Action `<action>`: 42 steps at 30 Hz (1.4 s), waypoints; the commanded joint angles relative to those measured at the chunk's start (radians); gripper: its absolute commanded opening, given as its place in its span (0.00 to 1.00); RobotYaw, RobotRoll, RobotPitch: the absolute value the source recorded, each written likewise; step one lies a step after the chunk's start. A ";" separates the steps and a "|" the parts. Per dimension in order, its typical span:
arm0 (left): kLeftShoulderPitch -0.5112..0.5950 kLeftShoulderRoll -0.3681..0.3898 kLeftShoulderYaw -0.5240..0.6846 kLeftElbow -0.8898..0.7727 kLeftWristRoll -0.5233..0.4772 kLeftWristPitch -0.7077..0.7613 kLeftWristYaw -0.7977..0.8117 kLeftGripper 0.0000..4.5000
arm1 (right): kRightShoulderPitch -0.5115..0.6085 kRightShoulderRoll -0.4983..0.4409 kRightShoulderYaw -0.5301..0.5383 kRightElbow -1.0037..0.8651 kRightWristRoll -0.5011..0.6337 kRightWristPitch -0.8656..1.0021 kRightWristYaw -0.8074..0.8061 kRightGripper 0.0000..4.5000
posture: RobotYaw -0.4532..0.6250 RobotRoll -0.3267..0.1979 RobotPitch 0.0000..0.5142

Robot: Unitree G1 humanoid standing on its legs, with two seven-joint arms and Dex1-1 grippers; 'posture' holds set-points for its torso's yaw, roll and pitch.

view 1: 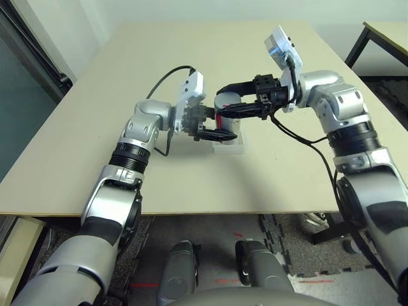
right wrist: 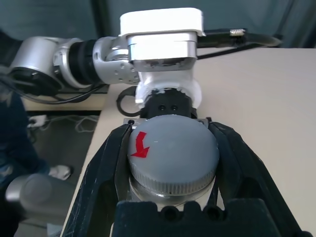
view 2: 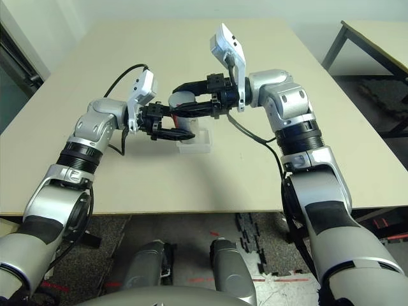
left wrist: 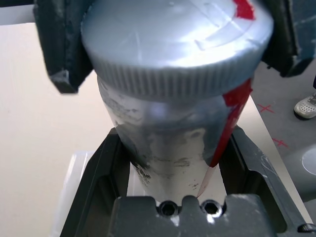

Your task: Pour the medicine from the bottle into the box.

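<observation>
- Bottle (view 1: 227, 119) held upright just above box (view 1: 229, 146), so contents can drop straight in later.
- Left gripper (view 1: 213, 127) clamped on bottle's body, steadying it.
- Right gripper (view 1: 228, 107) closed round cap (right wrist: 173, 155), probably for unscrewing.

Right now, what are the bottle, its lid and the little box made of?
The bottle: probably plastic, white-grey and scuffed, with a glossy red stripe. Its cap: looks like smooth grey plastic, with fine ridges round its edge. The box: clear, shiny plastic, it seems, since the table shows through.
</observation>
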 commanded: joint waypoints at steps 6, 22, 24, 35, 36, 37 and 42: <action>0.006 -0.023 -0.043 -0.082 -0.012 0.022 -0.008 0.62 | -0.071 0.045 0.026 0.065 -0.042 -0.062 0.079 0.58 | 0.46 0.62 0.17; -0.005 -0.018 -0.026 -0.046 -0.013 0.005 0.011 0.62 | 0.019 -0.055 -0.022 -0.139 -0.007 0.078 0.018 1.00 | 0.42 0.62 0.18; -0.005 -0.016 -0.023 -0.047 -0.015 0.005 0.013 0.62 | 0.033 -0.074 -0.033 -0.152 -0.002 0.087 0.003 1.00 | 0.41 0.62 0.18; -0.001 -0.008 0.001 -0.040 -0.022 0.011 0.037 0.62 | 0.089 -0.121 -0.082 -0.216 0.020 0.113 -0.121 1.00 | 0.39 0.62 0.17; 0.000 -0.009 0.003 -0.040 -0.024 0.012 0.041 0.62 | 0.099 -0.120 -0.085 -0.231 0.025 0.120 -0.134 1.00 | 0.39 0.62 0.17; 0.001 -0.009 0.004 -0.039 -0.024 0.012 0.043 0.62 | 0.107 -0.119 -0.086 -0.245 0.031 0.126 -0.145 1.00 | 0.39 0.62 0.16; 0.004 -0.011 0.004 -0.045 -0.027 0.015 0.051 0.62 | 0.129 -0.116 -0.079 -0.276 0.042 0.137 -0.180 1.00 | 0.39 0.62 0.16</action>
